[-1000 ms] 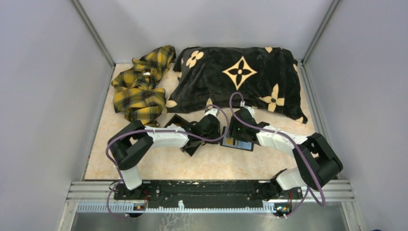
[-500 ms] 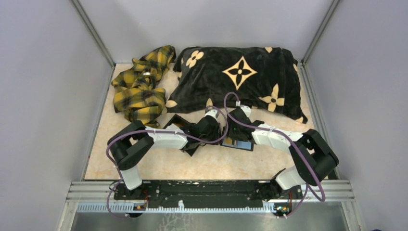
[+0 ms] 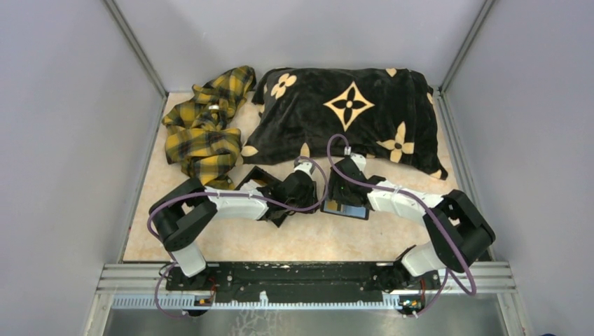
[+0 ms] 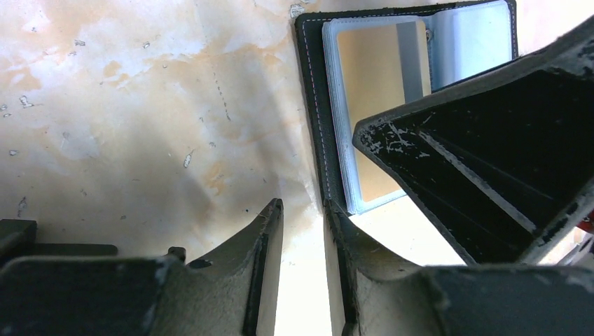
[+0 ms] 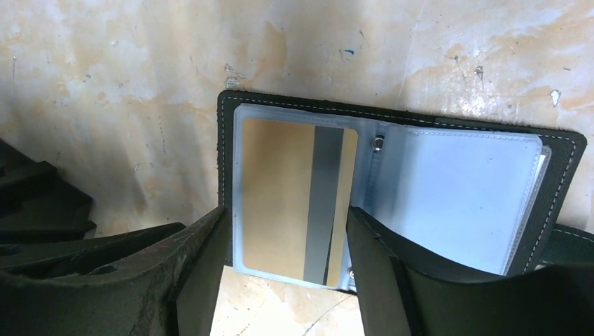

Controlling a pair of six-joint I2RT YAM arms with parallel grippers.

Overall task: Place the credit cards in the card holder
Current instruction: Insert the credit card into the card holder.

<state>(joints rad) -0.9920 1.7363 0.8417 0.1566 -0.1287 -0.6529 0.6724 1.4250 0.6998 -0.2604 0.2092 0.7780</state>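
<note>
Position: the card holder (image 5: 420, 196) lies opened flat on the table (image 3: 280, 241) at the centre, between the two wrists. Its left sleeve carries a gold credit card (image 5: 280, 196) with a grey stripe. The right sleeve looks pale and blank.

Tools: the right gripper (image 5: 286, 217) stands directly over that left sleeve with its fingers wide apart, one on each side of the card's near end, gripping nothing. The left gripper (image 4: 302, 206) sits just beside the holder's left edge. Its fingers are a narrow gap apart with bare table showing between them, and one tip is at the black stitched corner.

Governing relation: the holder's long axis runs along the right gripper's finger line, while the seated card's long axis points toward that gripper. The right arm is the nearer.

Change from a second ago: the holder has stayed where it was. The right wrist has shifted a little leftward over it and now covers more of it, and its fingers have spread. The left arm's elbow has swung slightly outward.

I see no loose cards in any view.
</note>
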